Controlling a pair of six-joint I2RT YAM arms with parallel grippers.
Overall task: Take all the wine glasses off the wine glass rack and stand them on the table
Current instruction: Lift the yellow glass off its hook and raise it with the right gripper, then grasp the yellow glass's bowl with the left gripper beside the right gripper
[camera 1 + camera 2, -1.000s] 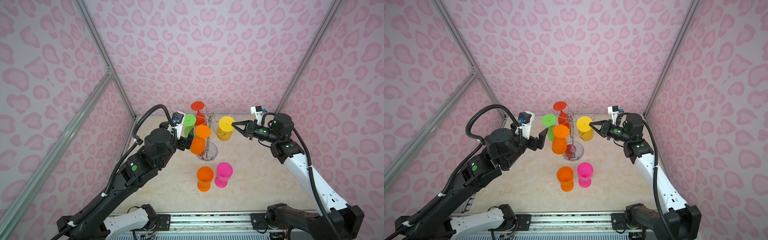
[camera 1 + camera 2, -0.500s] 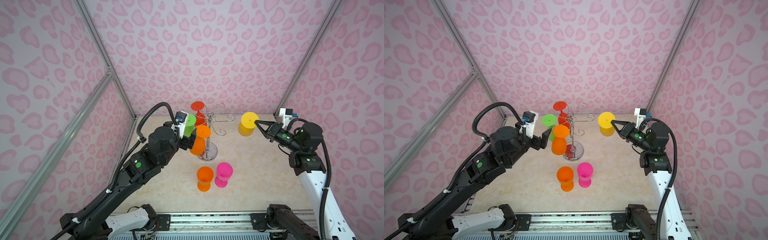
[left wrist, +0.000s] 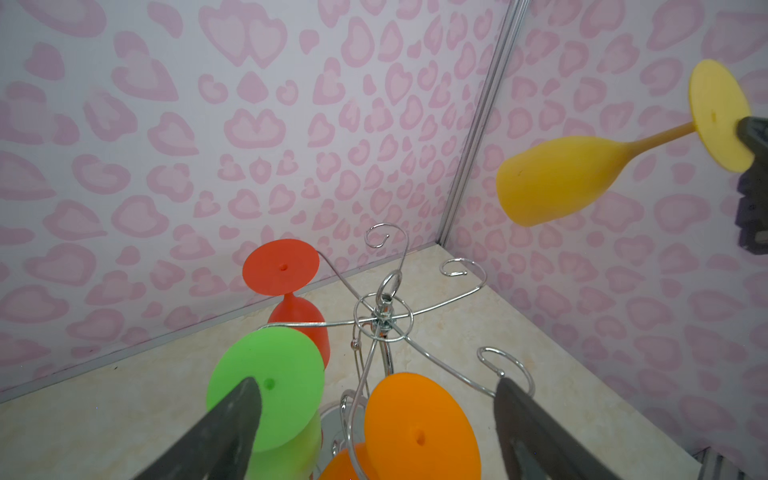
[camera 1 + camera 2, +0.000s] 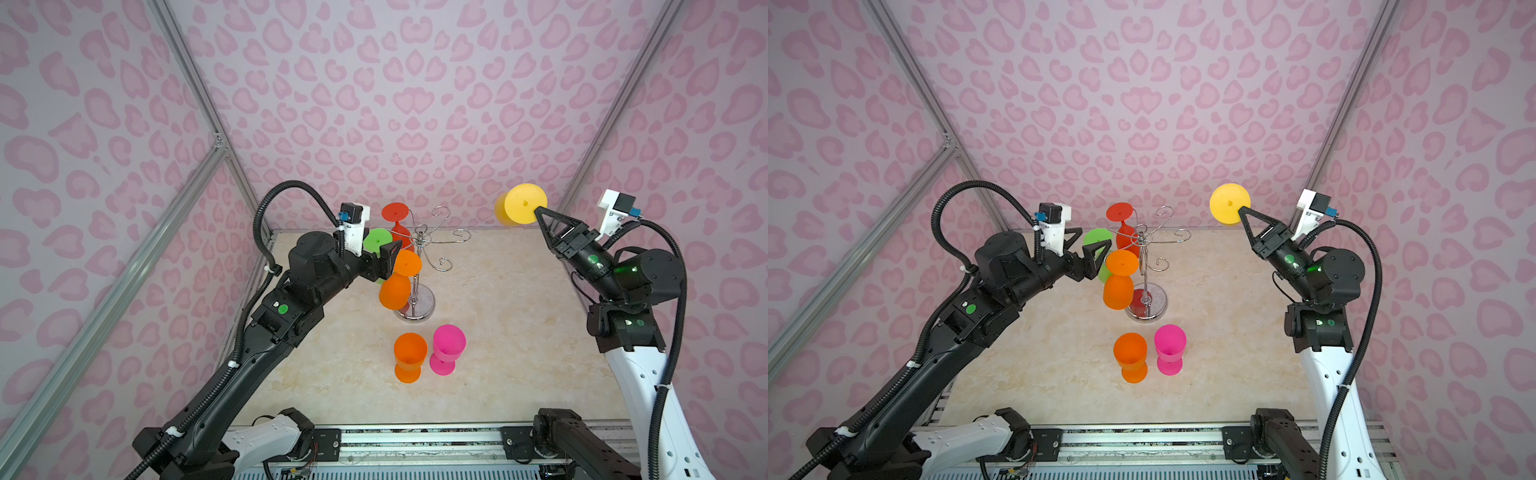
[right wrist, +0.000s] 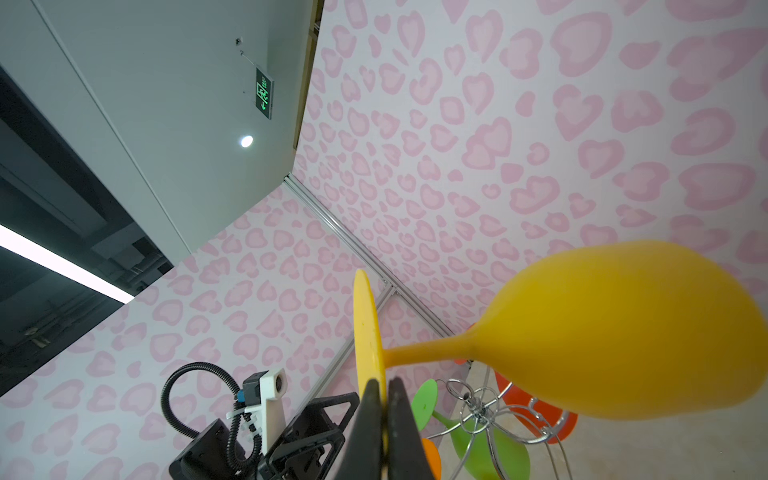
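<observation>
Well clear of the wine glass rack (image 4: 423, 308), the right gripper (image 4: 536, 211) pinches the yellow wine glass (image 4: 518, 204) by its foot (left gripper (image 3: 374, 384) gapes wide).

Top views: high at 6 o'clock, facing 12, sharing the whole tabletop (image 4: 519, 311).
My left wrist: close above the wine glass rack (image 3: 382, 318).
My right wrist: angled up at the wall (image 5: 540, 124).

A green emergency-exit sign (image 5: 263, 93) hangs from the ceiling (image 5: 166, 104); its lettering is unreadable.
</observation>
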